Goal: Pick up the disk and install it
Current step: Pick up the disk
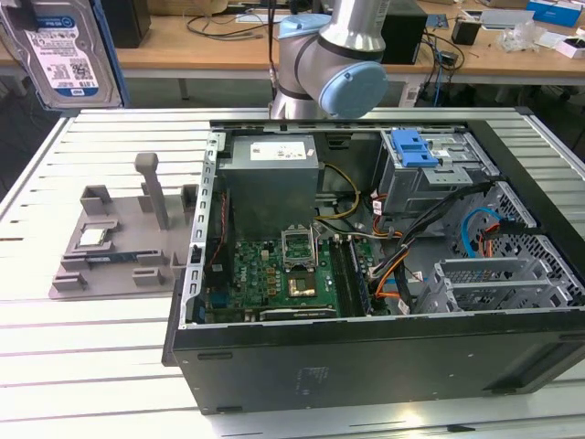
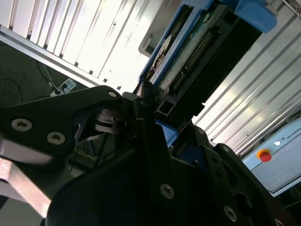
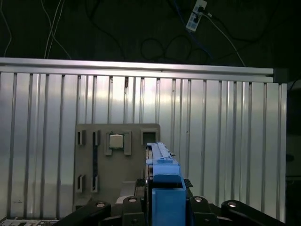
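Black metal linkages of the hand (image 2: 149, 106) sit closest in the second wrist view, closed tight on one end of the disk (image 2: 188, 52), a flat silver drive in a blue plastic caddy. The disk is seen edge-on there, with its row of connector pins and a strip of green circuit board facing out. Where the pads meet the caddy is hidden behind the linkages.

In the exterior view the disk (image 1: 57, 50) hangs in the air at the upper corner on the exterior view's left. Its white-and-blue label, covered in dark print and barcodes, is turned to the camera, and its top is cut off by the frame. It is well apart from the open black computer case (image 1: 366, 366). Inside the case are a grey power-supply box (image 1: 271, 174) with a white sticker, a green motherboard (image 1: 274, 274) and a blue plastic bracket (image 1: 416, 146) on the grey drive cage.

In the first wrist view the caddy's blue edge rises between the two sides of the hand, over the slatted aluminium worktop (image 3: 225, 141). A grey moulded fixture (image 3: 89, 188) on the worktop holds a square silver processor chip (image 3: 116, 141). The silver robot arm (image 1: 343, 64) with light-blue joint caps is cut off at the top of the exterior view.
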